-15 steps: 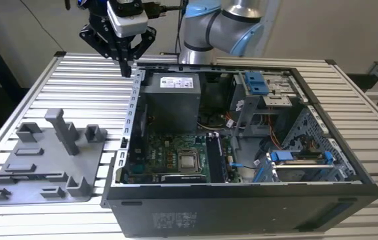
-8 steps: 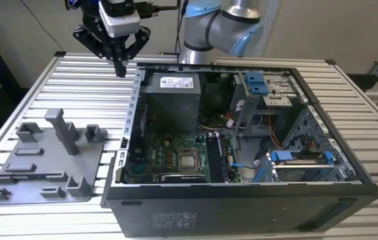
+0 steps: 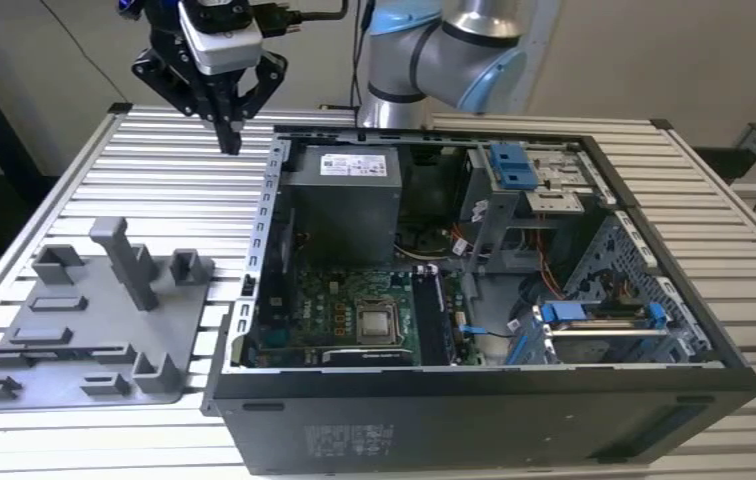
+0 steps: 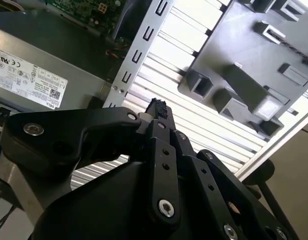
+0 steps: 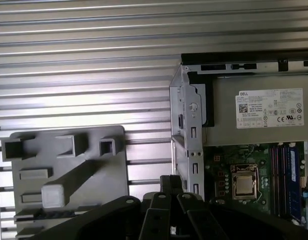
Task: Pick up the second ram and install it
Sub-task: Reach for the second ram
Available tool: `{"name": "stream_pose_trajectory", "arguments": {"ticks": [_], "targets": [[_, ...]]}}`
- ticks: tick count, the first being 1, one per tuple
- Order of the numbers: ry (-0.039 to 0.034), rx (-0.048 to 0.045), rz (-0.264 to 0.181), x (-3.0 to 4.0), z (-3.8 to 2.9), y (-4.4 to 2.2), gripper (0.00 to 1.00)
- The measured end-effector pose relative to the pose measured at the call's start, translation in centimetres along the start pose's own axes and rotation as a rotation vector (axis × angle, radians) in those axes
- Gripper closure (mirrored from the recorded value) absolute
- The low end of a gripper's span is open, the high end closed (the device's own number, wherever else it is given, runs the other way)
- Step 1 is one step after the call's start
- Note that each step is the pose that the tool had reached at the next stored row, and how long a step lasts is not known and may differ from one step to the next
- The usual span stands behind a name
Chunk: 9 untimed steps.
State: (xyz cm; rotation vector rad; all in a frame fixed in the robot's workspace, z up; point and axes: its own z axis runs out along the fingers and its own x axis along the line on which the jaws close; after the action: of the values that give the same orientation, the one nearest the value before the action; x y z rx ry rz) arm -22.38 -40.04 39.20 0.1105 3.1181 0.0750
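Jaws together, downward, high above table point(image 3: 151, 170) beside computer case point(image 3: 485, 420).

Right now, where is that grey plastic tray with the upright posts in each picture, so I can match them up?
Exterior view: the grey tray lies on the slatted table at the exterior view's left, beside the open computer case.
First wrist view: the tray sits on the slats, a gap from the case's edge.
Second wrist view: the tray, again on slats beside that edge.
Shared landmark: the white-labelled power supply.
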Motion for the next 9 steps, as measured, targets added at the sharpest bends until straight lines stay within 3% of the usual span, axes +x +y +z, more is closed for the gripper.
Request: {"name": "stream_pose_trajectory", "arguments": {"ticks": [9], "targets": [[-0.0001, 0.0000, 0.000, 1.06, -0.01, -0.08, 0.89]]}}
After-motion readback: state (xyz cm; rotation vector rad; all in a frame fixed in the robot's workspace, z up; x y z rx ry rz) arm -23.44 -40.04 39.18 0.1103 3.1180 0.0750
